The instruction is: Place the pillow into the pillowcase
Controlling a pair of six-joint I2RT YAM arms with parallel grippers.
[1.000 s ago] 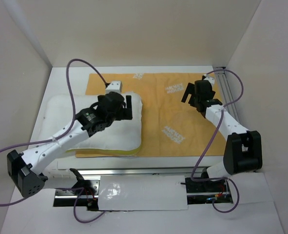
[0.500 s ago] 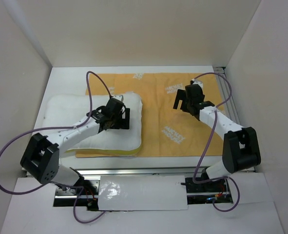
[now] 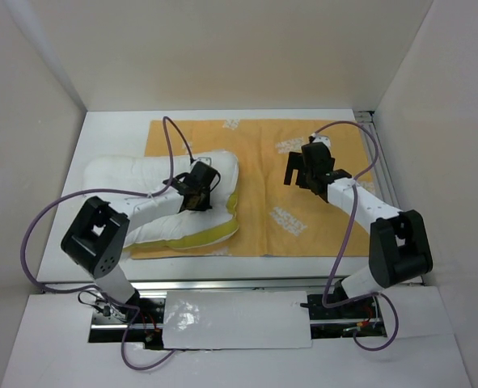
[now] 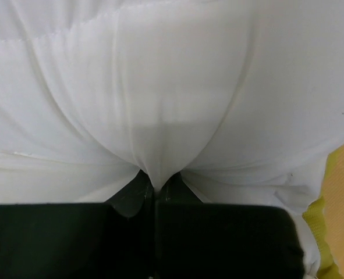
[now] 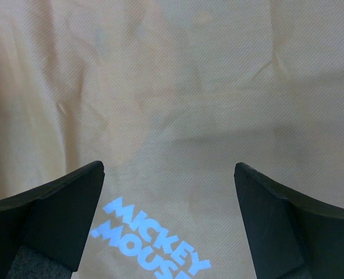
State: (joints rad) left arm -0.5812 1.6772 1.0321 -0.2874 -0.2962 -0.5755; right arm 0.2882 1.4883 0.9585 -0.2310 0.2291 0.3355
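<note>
Left gripper jaws pinching a fold of the white pillow, pillow lying at worktop left, its right end overlapping the flat orange pillowcase, right gripper hovering above pillowcase, jaws standing spread wide.

Left end effector pinched tight

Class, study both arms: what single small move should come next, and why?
Probably lift the left gripper slightly: it is shut on a pinch of the pillow, which lies partly on the flat pillowcase, while the right gripper hangs open above the cloth.
</note>
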